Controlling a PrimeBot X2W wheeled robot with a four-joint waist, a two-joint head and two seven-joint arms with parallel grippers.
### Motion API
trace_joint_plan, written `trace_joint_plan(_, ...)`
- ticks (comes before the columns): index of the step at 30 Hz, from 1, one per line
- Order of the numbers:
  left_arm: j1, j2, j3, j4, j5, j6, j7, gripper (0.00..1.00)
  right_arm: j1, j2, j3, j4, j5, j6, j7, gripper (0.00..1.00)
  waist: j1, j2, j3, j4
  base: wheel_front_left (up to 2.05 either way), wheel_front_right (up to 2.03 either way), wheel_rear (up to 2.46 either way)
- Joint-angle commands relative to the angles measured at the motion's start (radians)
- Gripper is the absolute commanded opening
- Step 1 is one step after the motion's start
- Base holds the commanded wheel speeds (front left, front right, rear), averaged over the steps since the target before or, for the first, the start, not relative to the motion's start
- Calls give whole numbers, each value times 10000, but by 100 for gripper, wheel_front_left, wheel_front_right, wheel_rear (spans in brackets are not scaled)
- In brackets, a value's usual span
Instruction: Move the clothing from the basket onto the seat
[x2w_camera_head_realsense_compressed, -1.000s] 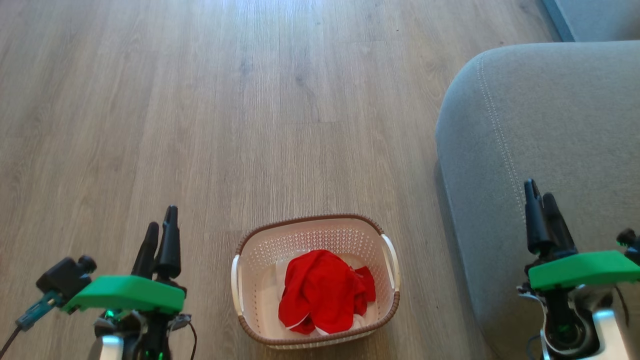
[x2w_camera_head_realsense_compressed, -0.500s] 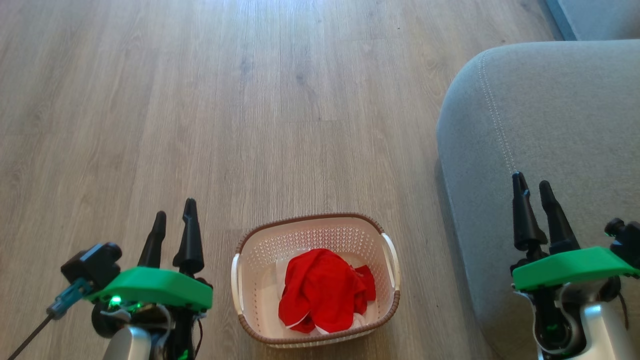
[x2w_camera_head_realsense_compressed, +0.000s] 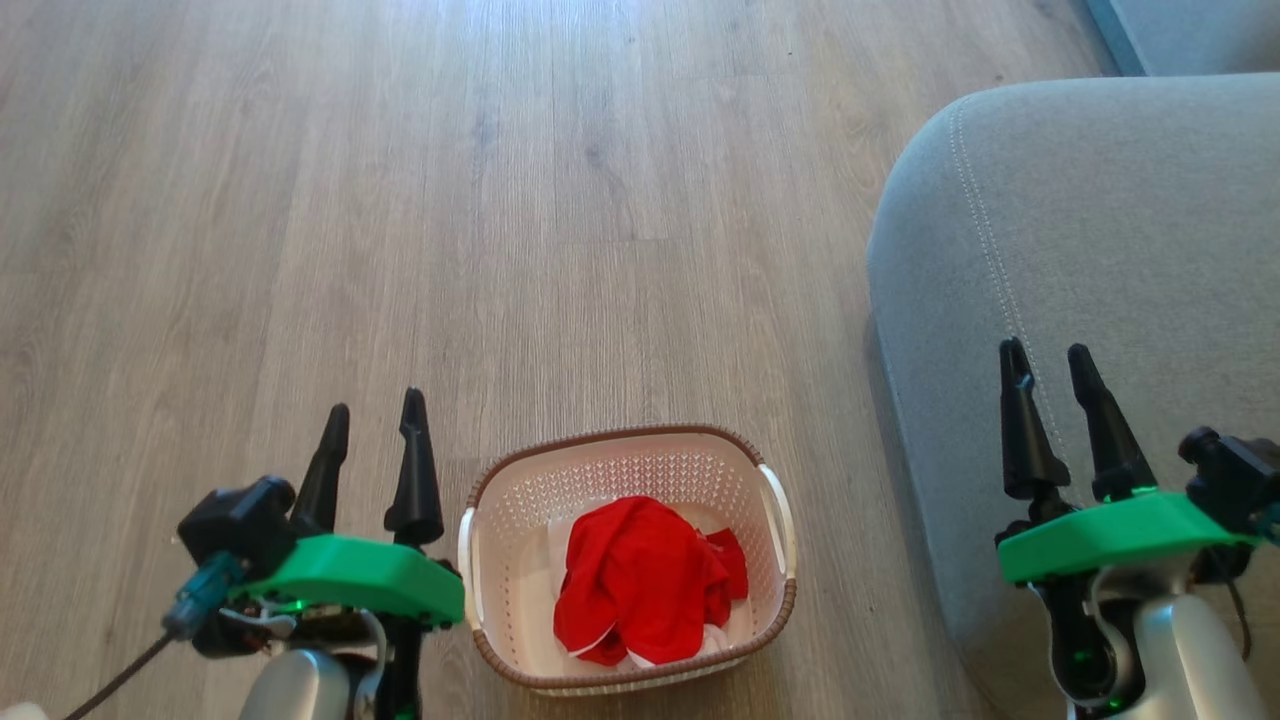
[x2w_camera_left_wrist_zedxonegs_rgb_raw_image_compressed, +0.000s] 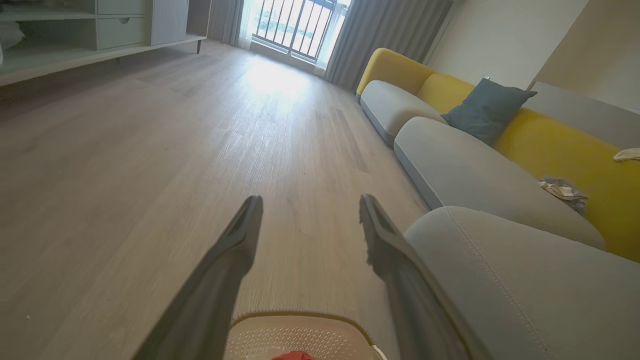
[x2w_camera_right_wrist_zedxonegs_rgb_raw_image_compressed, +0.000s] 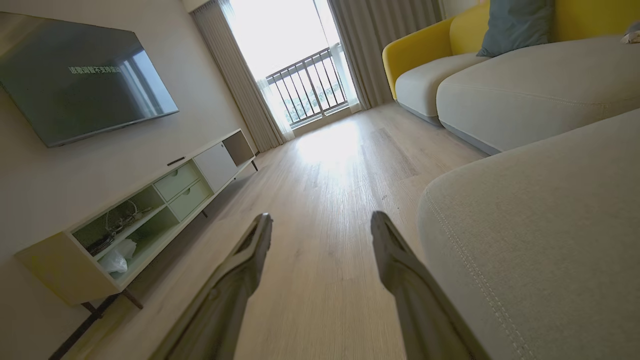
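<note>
The clothing (x2w_camera_head_realsense_compressed: 645, 580) lies as a crumpled red heap in the basket (x2w_camera_head_realsense_compressed: 610, 437) on the floor (x2w_camera_head_realsense_compressed: 400, 200), and the seat (x2w_camera_head_realsense_compressed: 1100, 220) stands bare just to the basket's right, so the task looks to be at its first pick, with nothing lifted yet. The left gripper (x2w_camera_head_realsense_compressed: 375, 403) hangs just beside the basket's left side with its fingers spread and empty. The right gripper (x2w_camera_head_realsense_compressed: 1045, 348) hangs over the seat's near edge, likewise spread and empty. The next move probably calls for one gripper to dip over the rim, pinch a raised fold and lift it clear before swinging right. How many garments make up the heap cannot be told, and they hide most of the basket's bottom. The seat runs off the head view's right edge, and the left wrist view's bottom edge cuts the basket.
</note>
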Motion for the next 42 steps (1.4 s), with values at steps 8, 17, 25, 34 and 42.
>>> trace_joint_plan(8, -667, 294, -333, -585, 1269, 728, -328, 100, -641, 20, 351, -503, -1111, 5, -366, 100, 0, 0, -25, -47, 0, 0, 0)
trace_joint_plan(17, -662, 377, -928, -536, 2341, 1094, -620, 100, -602, 23, 504, -243, -2198, 5, -661, 100, 0, 0, -98, -86, 0, 0, 0)
trace_joint_plan(25, -554, 311, -1019, -180, 3073, 882, -855, 100, -603, 25, 712, 207, -2955, 6, -897, 100, 0, 0, -138, -114, 0, 0, 0)
trace_joint_plan(34, -489, 186, -956, 275, 4066, 541, -1118, 100, -622, 28, 902, 420, -3821, 6, -1162, 100, 0, 0, -117, -137, 0, 0, 0)
trace_joint_plan(42, -490, 142, -846, 388, 4213, 377, -1144, 100, -609, 28, 830, 604, -3674, 6, -1188, 100, 0, 0, -82, -110, 0, 0, 0)
